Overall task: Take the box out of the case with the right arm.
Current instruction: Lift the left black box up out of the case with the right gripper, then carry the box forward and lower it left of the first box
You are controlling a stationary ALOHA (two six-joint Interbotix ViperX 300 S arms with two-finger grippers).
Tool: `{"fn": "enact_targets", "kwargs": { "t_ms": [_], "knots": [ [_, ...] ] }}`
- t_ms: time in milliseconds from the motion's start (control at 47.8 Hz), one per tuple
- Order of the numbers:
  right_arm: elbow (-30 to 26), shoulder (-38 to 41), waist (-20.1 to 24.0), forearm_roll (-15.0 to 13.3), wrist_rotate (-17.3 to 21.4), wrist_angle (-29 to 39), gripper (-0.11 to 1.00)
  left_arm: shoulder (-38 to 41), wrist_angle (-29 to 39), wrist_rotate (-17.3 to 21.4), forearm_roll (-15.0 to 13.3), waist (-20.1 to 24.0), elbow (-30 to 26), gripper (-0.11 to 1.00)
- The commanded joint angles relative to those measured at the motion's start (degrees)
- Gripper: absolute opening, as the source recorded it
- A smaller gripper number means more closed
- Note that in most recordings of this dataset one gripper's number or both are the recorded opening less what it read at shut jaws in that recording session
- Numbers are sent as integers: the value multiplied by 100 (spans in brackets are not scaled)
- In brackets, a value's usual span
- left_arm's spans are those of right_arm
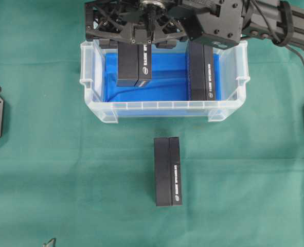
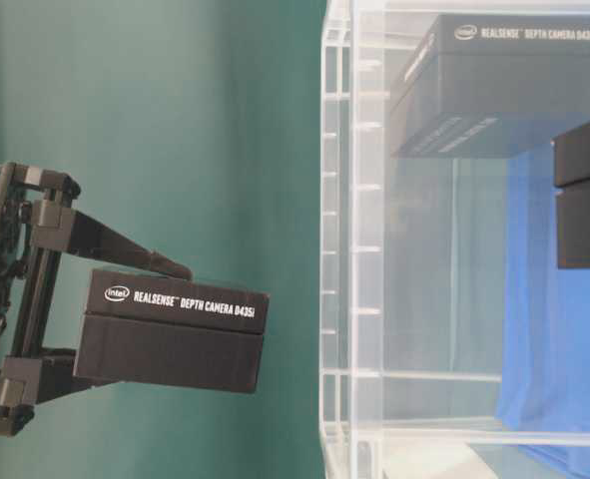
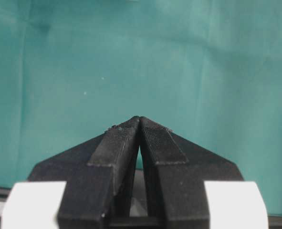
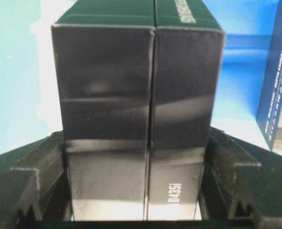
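We are gripping a black box (image 1: 135, 66) between the fingers of the right tool (image 1: 141, 37), holding it above the case (image 1: 96, 98)'s blue floor, beside a second box (image 1: 202, 72) resting inside. Next, we judge, comes carrying it clear of the rim towards the tabletop (image 1: 64, 170). The left tool (image 3: 140, 125) is sitting pinched closed, holding nothing.

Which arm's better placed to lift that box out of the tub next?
Right. Its hand is already clamped on a box above the tub. The left hand is shut, empty, facing only green cloth.
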Motion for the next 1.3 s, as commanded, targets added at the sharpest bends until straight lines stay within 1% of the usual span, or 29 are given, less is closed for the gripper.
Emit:
{"fn": "enact_targets", "kwargs": {
  "t_ms": [0, 314, 565, 795, 1046, 1172, 1276],
  "knots": [
    [-158, -378, 18, -26, -18, 0, 68, 9, -18, 9, 18, 9, -132, 2],
    [-167, -378, 176, -26, 53, 9, 68, 9, -18, 9, 9, 9, -132, 2],
    [-158, -378, 483, -35, 316, 18, 68, 9, -18, 9, 9, 9, -132, 2],
    [-167, -378, 923, -141, 721, 97, 68, 9, -18, 9, 18, 18, -123, 2],
    [-158, -360, 1503, -185, 1292, 132, 68, 18, -18, 18, 18, 9, -114, 2],
    [-158, -343, 1784, -264, 1573, 132, 68, 44, -18, 18, 18, 18, -105, 2],
    [-167, -343, 1960, -290, 1731, 114, 68, 53, -18, 18, 18, 9, -105, 2]
  ]
}}
